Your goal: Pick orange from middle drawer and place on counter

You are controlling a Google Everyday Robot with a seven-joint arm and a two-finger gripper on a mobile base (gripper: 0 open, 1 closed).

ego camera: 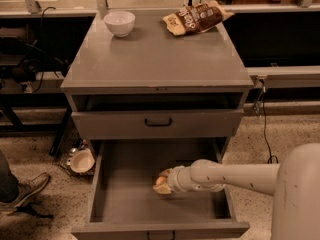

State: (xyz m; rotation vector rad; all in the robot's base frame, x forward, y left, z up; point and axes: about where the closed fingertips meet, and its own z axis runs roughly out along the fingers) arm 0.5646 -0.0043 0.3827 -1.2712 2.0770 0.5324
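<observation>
The orange (160, 180) is in the open middle drawer (125, 189), near the middle of its floor. My gripper (162, 184) reaches in from the right on a pale arm (230, 175). Its fingers are closed around the orange and hide most of it. The orange is low in the drawer; I cannot tell whether it still touches the floor. The counter (155, 59) is the grey top above.
A white bowl (119, 23) stands at the counter's back left and a brown chip bag (196, 18) at the back right. A closed drawer with a black handle (158, 122) overhangs the open one. A person's shoe (25, 191) and a dish (81, 160) are on the floor to the left.
</observation>
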